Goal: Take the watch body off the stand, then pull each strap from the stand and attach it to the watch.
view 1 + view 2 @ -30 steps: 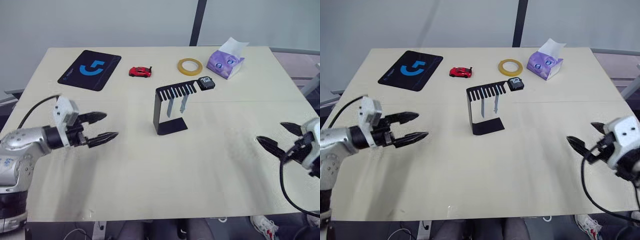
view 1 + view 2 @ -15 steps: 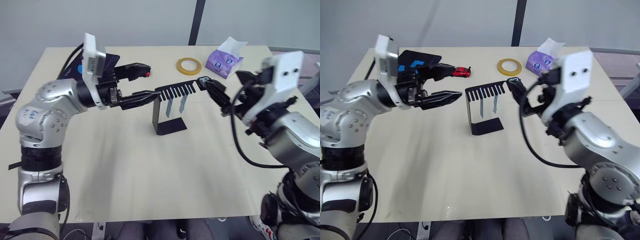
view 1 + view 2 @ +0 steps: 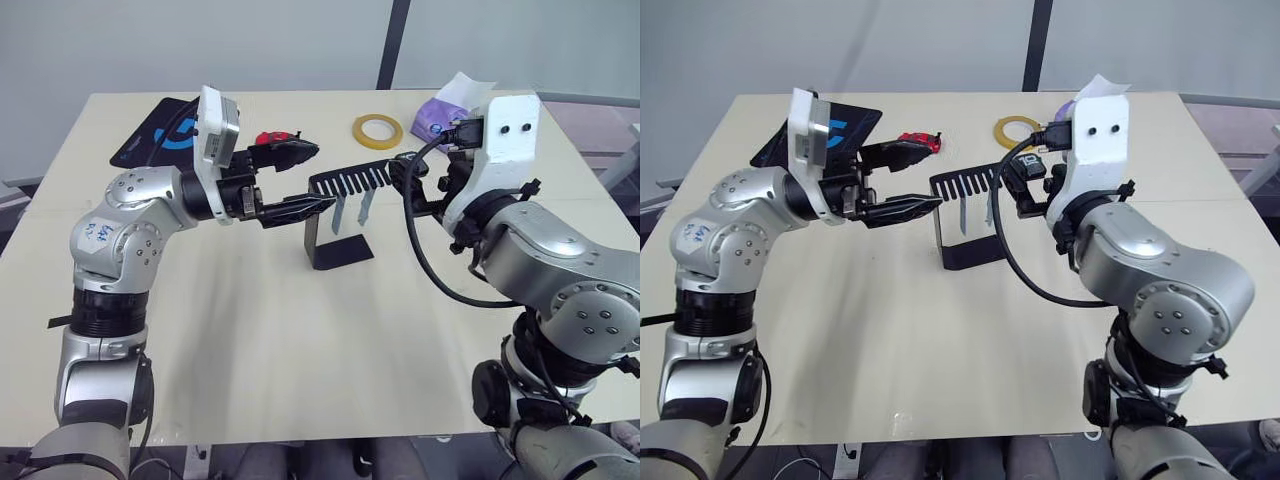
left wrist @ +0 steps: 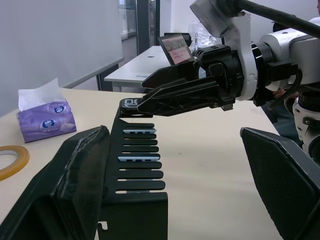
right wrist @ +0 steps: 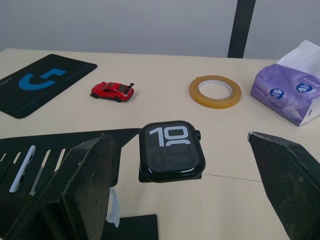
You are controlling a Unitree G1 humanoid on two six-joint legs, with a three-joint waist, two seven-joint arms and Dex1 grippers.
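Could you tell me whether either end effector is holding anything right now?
Neither: both the left end effector and right end effector are open; the small dark square watch body rests ungripped.

The right claw (image 3: pixel 412 183) partly hides the watch body (image 5: pixel 171 151) from the left head view.

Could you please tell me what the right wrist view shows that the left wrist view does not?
The right wrist view adds the screen of the watch body with its pale marks, the red toy car and the mouse pad. The left wrist view adds the right tool, seen side-on at the ring end of the stand. Both take in the stand's slotted top, the tape roll and the tissue pack.
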